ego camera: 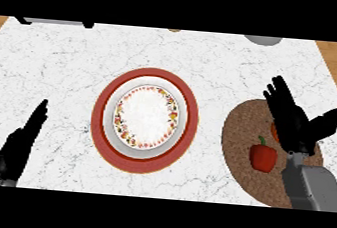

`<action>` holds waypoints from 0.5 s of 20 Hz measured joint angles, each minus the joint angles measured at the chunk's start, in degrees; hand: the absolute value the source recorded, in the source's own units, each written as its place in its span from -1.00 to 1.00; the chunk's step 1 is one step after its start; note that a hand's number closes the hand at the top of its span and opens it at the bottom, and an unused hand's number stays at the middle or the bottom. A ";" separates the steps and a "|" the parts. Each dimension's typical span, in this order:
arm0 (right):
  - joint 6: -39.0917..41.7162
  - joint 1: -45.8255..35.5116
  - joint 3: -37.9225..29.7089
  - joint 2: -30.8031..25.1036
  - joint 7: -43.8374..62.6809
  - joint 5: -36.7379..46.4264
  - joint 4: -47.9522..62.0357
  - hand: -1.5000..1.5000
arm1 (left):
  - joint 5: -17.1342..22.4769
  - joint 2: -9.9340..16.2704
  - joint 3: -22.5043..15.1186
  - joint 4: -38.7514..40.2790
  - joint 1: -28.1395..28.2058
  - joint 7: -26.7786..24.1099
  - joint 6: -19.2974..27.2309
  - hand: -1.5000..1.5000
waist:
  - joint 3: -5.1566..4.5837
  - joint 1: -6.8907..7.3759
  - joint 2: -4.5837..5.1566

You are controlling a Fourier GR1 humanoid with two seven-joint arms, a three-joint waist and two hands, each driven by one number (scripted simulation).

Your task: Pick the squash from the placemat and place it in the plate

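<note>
Right robot hand (pixel 293 121), fingers spread, over placemat (pixel 239 141), half-hiding an orange thing (pixel 274 130) beside red pepper (pixel 263 156).

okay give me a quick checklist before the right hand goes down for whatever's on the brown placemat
1. Right hand open, fingers straight: ok.
2. Right hand over the placemat: ok.
3. Squash in sight: cannot tell; an orange-red bit shows at the hand's edge, mostly hidden under it.
4. Other items on the placemat: not ok; a red pepper with a green stem lies next to the hand and could be picked by mistake.
5. Plate free to receive: ok, nothing on it.
6. Left hand out of the way: ok, open at the lower left, apart from the plate.
</note>
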 measured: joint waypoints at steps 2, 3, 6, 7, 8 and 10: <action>2.82 -0.61 0.62 -0.89 0.30 -0.48 0.02 1.00 | 0.42 -0.91 0.15 0.86 -1.64 -0.90 -0.90 0.00 | 0.25 0.73 -0.04; 5.22 -1.01 1.28 -1.76 0.94 -1.10 -0.51 1.00 | 1.10 -1.15 0.45 0.97 -2.00 -1.80 -1.58 0.00 | 0.33 0.99 -0.08; 13.67 -3.56 4.84 -3.67 2.82 -2.86 -1.41 1.00 | 3.03 -2.55 0.98 0.67 -3.94 -4.68 -3.07 0.00 | 0.43 1.88 -0.10; 14.38 -5.06 5.85 -6.84 1.77 0.83 -2.77 1.00 | 3.34 -2.86 0.85 0.66 -4.04 -4.78 -3.33 0.00 | 0.05 1.91 -0.68; 14.03 -5.99 6.34 -9.13 -0.33 4.49 -3.95 -1.00 | 4.04 -3.53 0.73 0.59 -4.25 -5.09 -3.76 0.00 | 0.04 1.72 -0.75; 12.39 -3.89 5.74 -9.30 -6.97 7.77 -3.67 -1.00 | 5.65 -4.44 1.34 1.44 -4.88 -6.74 -5.17 0.00 | 0.25 1.57 -0.51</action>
